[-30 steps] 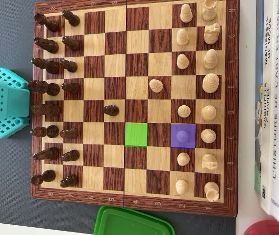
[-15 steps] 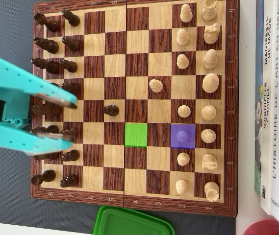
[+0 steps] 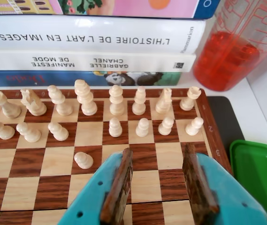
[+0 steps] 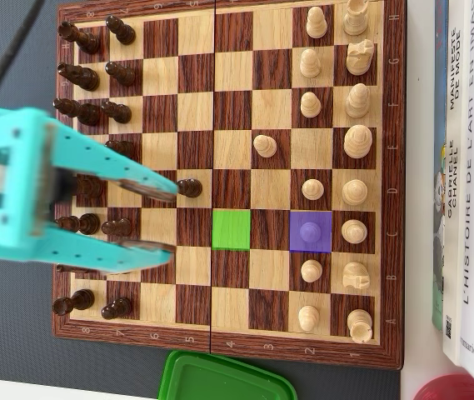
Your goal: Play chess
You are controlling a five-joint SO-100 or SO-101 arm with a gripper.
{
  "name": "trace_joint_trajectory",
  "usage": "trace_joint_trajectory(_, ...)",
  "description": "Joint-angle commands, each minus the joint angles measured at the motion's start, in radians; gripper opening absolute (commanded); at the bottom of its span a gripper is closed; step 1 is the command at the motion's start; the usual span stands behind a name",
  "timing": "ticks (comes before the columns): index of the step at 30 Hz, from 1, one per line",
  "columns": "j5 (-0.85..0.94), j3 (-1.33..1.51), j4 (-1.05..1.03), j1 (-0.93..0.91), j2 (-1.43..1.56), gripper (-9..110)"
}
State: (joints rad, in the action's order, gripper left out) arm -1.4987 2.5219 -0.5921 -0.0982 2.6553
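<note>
1. Chessboard: lies flat on the counter, dark pieces along the left edge of the overhead view, light pieces along the right. Beside it are the stacked books, a green lid at the bottom edge and a red measuring jug.
2. Claw: a second ago only its teal body showed at the left edge; it has since advanced across the dark ranks, its tips now at the line between the third and fourth columns from the left. The jaws stand partly open and carry nothing, as the wrist view confirms.
3. Green-marked square: empty, just right of the claw tips.
4. Purple-marked square: holds a light pawn, unmoved.
5. Advanced dark pawn: sits right at the upper finger's tip; contact cannot be judged.
6. Judgement: the approach is under way; the marked pawn appears to be the target, the green square its destination. The claw must travel further right.
</note>
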Motion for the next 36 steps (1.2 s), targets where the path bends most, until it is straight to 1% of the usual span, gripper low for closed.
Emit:
trace_joint_trajectory(1,-0.006,-0.164,-0.006,0.009,-0.153,16)
trace_joint_trajectory(4,-0.005,-0.313,-0.094,0.021,-0.330,16)
trace_joint_trajectory(8,0.005,-0.529,-0.282,0.009,-0.537,16)
trace_joint_trajectory(12,0.006,-0.698,-0.433,0.002,-0.684,16)
trace_joint_trajectory(15,0.002,-0.793,-0.497,0.000,-0.770,16)
trace_joint_trajectory(20,-0.005,-0.897,-0.534,-0.008,-0.891,16)
trace_joint_trajectory(36,0.006,-1.126,-0.529,-0.029,-1.206,16)
